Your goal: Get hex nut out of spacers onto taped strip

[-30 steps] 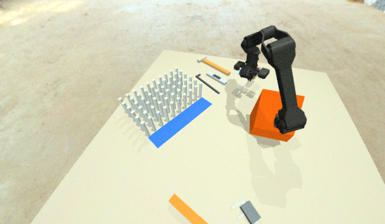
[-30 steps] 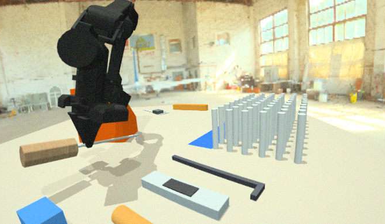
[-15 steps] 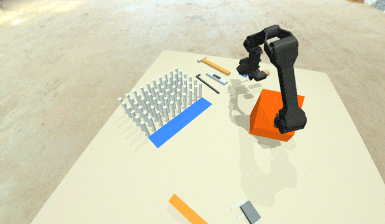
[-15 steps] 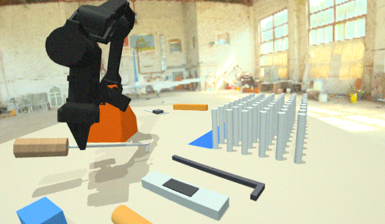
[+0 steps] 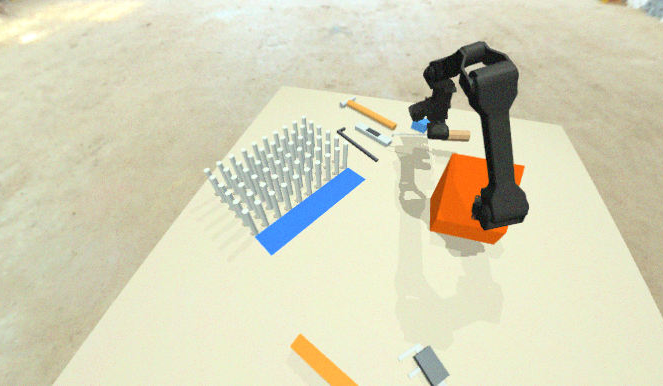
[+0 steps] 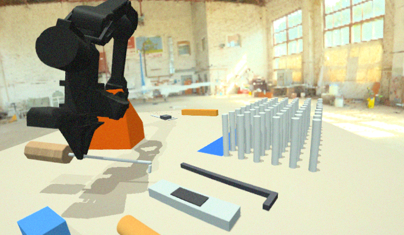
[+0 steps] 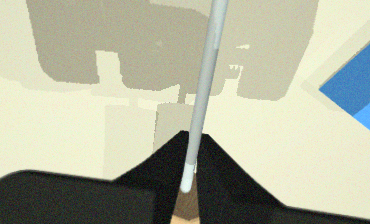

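Note:
My gripper (image 6: 79, 156) (image 7: 193, 140) is shut on the thin metal rod of a hook tool (image 5: 408, 134) (image 6: 120, 159) (image 7: 206, 85), close to its wooden handle (image 5: 459, 135) (image 6: 47, 151). The tool is held above the table, roughly level, with its short bent tip (image 6: 149, 168) pointing down. It is outside the spacer field. The metal spacers (image 5: 286, 196) (image 6: 275, 141) stand upright in rows. The blue taped strip (image 5: 310, 212) (image 6: 215, 147) lies along their front. The hex nut cannot be made out in any view.
Between tool and spacers lie a grey block (image 5: 385, 140) (image 6: 163, 189) and a black L-shaped bar (image 5: 360, 146) (image 6: 227, 179). A hammer (image 5: 373, 115) and blue block (image 5: 419, 125) (image 7: 356, 80) lie behind. The orange base (image 5: 453, 200), an orange bar (image 6: 200, 112) and a dark grey piece (image 5: 431, 366) are elsewhere.

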